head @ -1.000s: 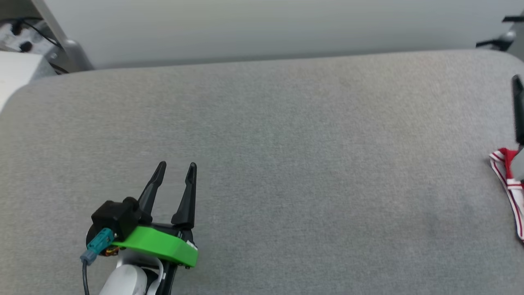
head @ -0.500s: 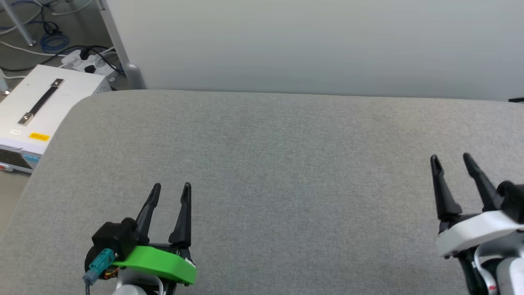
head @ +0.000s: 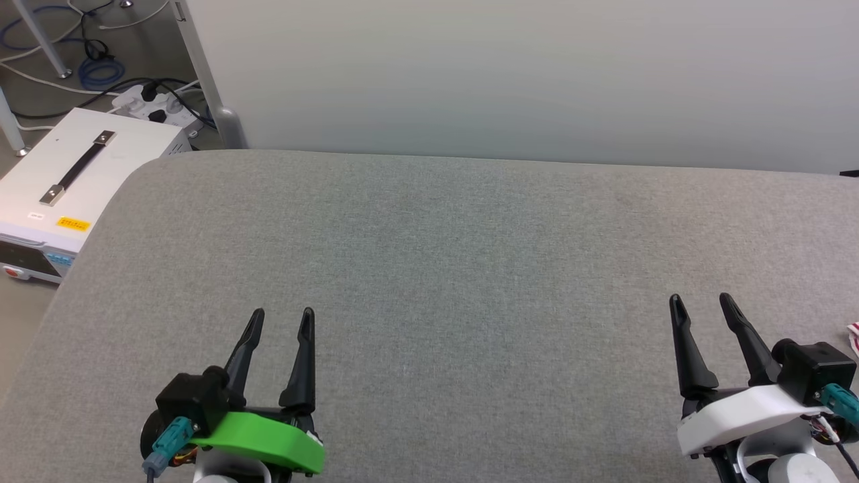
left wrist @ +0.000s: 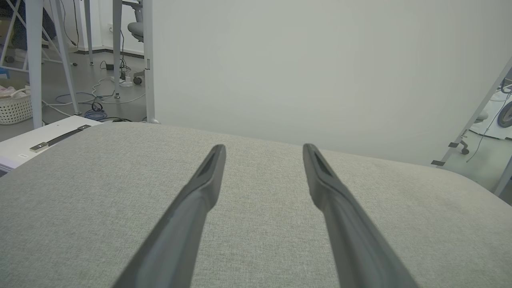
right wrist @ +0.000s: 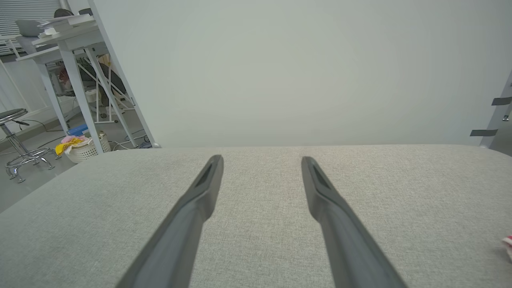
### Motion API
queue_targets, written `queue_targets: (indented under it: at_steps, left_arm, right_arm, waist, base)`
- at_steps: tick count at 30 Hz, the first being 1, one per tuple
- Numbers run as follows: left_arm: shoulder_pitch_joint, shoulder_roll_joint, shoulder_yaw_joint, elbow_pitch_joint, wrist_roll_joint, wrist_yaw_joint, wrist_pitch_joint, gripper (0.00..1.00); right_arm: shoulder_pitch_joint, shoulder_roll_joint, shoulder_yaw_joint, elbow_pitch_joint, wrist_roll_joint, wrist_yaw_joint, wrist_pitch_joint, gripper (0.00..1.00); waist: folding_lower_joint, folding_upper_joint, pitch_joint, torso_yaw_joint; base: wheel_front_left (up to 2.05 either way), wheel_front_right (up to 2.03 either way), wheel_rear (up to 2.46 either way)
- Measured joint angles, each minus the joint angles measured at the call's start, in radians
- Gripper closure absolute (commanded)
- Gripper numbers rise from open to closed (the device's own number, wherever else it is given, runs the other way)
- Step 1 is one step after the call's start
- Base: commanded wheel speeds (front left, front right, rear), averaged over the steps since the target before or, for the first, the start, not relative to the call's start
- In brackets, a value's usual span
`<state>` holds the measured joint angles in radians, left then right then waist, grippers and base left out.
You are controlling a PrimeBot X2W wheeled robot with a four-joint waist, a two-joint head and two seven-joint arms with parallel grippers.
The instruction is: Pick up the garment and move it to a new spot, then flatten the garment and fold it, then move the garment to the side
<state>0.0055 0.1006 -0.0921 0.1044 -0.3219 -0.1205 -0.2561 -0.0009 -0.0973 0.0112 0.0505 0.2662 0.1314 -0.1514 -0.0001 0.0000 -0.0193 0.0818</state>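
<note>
Fig.: L hand (head: 282,313) & R hand (head: 699,298), fingers apart, empty, over the grey surface (head: 429,255). A sliver of the garment (head: 854,333) lies at the right edge. Fold state can't be told, so progress is unclear.

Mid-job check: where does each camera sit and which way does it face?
Head: high, looking forward and down on the grey pad; left gripper and right gripper show.
Left wrist: low over the pad, facing the white panel along its own fingers.
Right wrist: likewise, along its own fingers.
Shared: head and right wrist catch the garment at their right edge.
</note>
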Motion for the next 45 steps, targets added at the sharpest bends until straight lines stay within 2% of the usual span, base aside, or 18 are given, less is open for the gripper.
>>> queue_targets:
  at_steps: [28,29,45]
  left_arm:
    - [0.0,-0.01,-0.007,0.006,0.021,-0.007,0.0,0.0]
    - [0.0,-0.01,-0.007,0.006,0.018,-0.007,0.001,1.0]
    - [0.0,-0.01,0.0,0.0,0.041,0.0,0.022,1.0]
  right_arm:
    - [0.0,0.019,0.0,0.013,-0.014,0.0,-0.003,0.0]
    - [0.0,0.019,0.0,0.013,-0.014,0.0,-0.003,1.0]
    - [0.0,0.02,-0.001,0.011,-0.032,0.0,0.011,1.0]
  waist:
    - [0.0,0.0,0.003,-0.003]
    - [0.0,0.0,0.003,-0.003]
    - [0.0001,0.0,0.005,-0.012]
  base:
    - [0.0,0.0,0.0]
    - [0.0,0.0,0.0]
    - [0.0,0.0,0.0]
